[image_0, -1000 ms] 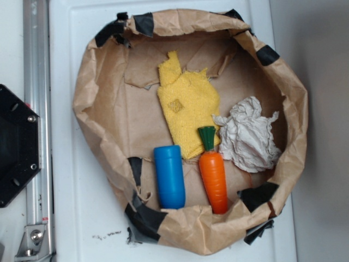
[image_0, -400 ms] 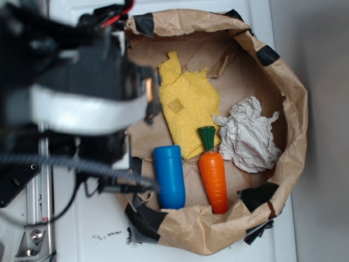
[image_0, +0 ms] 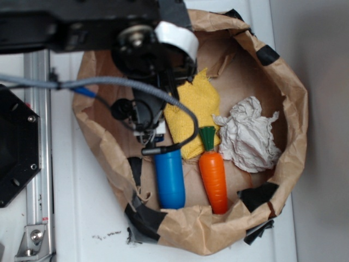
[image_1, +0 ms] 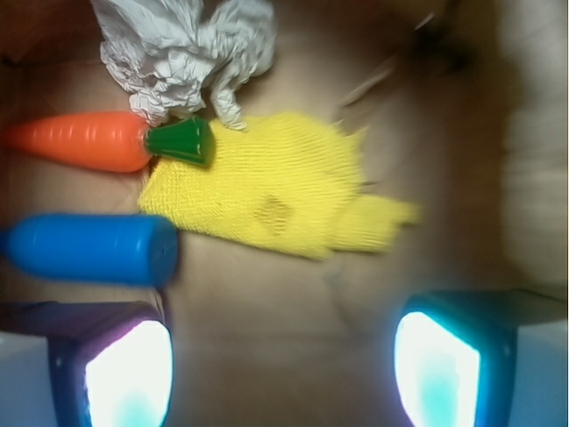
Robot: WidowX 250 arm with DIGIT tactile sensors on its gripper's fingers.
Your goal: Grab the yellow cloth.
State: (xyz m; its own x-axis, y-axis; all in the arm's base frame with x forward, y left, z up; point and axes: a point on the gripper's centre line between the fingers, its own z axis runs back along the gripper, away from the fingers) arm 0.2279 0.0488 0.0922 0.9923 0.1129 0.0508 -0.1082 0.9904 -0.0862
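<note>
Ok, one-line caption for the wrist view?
Open jaws hover above the yellow cloth, flanked by carrot and blue cylinder.

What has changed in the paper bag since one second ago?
The arm swung in from the left; its gripper now hangs over the bag, jaws open, short of the yellow cloth. Nothing is held. The cloth, carrot, blue cylinder and white wad stayed put.

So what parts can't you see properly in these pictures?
- Exterior view: the arm covers the upper left part of the yellow cloth and the top of the blue cylinder.
- Exterior view: the gripper's fingertips are hidden under the arm.
- Wrist view: the carrot and white paper wad are cut off by the edges.
- Wrist view: the gripper fingers glare and are cropped below.
</note>
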